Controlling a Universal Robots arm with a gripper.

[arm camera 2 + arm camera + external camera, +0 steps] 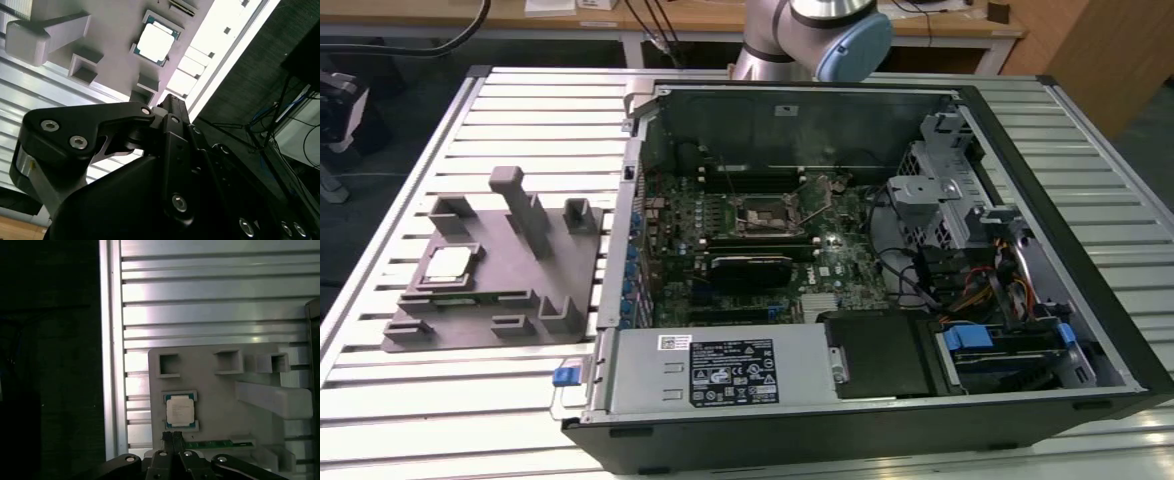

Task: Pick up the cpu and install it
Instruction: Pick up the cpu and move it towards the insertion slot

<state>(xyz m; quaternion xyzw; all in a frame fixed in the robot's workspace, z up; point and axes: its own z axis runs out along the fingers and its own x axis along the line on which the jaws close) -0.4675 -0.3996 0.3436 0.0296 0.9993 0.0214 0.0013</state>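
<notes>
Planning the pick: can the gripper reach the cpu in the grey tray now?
Likely yes: the cpu lies uncovered in the grey tray, with nothing between it and the gripper. The fingers look shut, though.

The cpu (450, 263) has a pale silver top with a thin green edge. It lies in a plain matte grey tray (520, 300) on the exterior view's left. The table (520, 110) is bright silver, striped by long parallel grooves. The computer case (854, 435) is black outside, with a dark green motherboard (834, 255), a silver power supply (647, 375) bearing a black label, and small blue tabs. The arm (781, 35) is silver with a pale blue cap. The gripper (172, 435) is black with silver screws.
</notes>
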